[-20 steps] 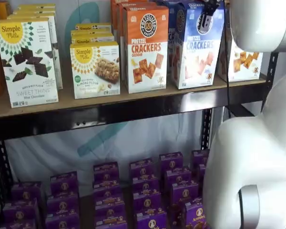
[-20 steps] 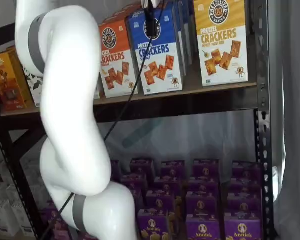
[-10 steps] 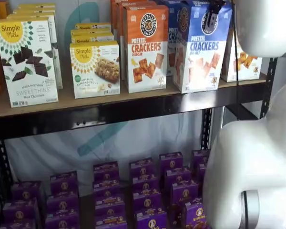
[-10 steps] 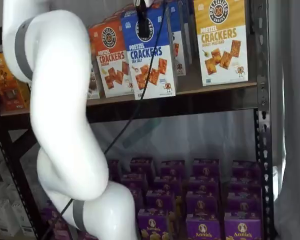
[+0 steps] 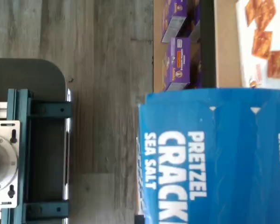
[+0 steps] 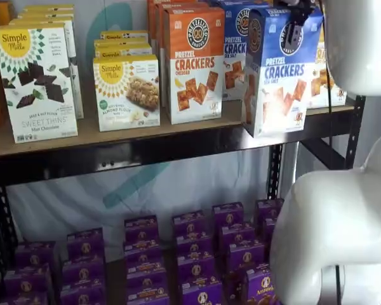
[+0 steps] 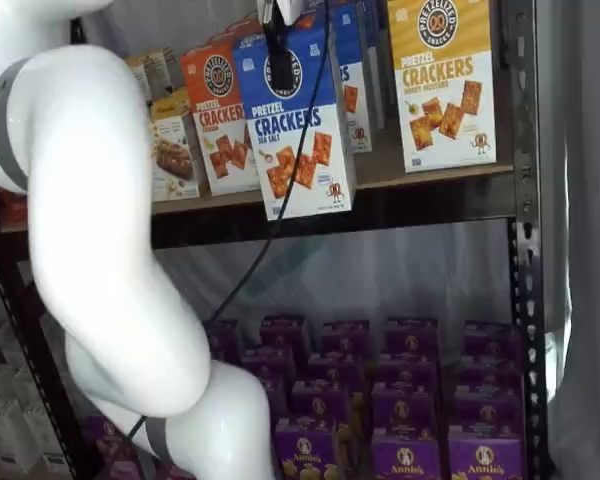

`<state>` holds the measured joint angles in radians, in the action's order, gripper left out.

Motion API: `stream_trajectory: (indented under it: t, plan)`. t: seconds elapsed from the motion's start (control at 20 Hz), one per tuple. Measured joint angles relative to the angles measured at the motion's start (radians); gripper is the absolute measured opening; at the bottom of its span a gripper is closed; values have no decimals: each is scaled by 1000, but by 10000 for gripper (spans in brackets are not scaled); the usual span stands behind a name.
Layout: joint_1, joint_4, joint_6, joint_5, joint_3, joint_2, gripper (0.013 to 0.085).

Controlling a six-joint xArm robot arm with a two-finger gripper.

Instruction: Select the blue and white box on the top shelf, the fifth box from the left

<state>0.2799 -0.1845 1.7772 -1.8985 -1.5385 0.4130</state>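
Observation:
The blue and white box [image 6: 276,79] reads "PRETZEL CRACKERS SEA SALT". It hangs in front of the top shelf [image 6: 146,136], its lower edge over the black front rail, as also shows in a shelf view [image 7: 298,125]. My gripper [image 6: 296,28] is shut on the box's upper part. One black finger lies over the round logo in both shelf views [image 7: 278,60], with a cable beside it. In the wrist view the box's blue face [image 5: 214,163] fills the near side and the fingers are hidden.
An orange "CHEDDAR" box [image 6: 193,63] stands left of the held box, and another blue box [image 6: 233,51] stands behind it. A yellow-topped cracker box [image 7: 445,80] stands to the right. Purple boxes [image 6: 190,254] fill the lower level. My white arm [image 7: 110,250] stands before the shelves.
The blue and white box has come forward off the shelf row with my gripper, from standing beside the orange box to hanging past the front rail. The arm has swung back with it.

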Motion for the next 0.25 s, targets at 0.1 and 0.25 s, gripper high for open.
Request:
stream_trajectory:
  t: [0.1,0.25]
  plan:
    - [8,5,10,1,22,19,570]
    - [15,8,19,3,42,36,570]
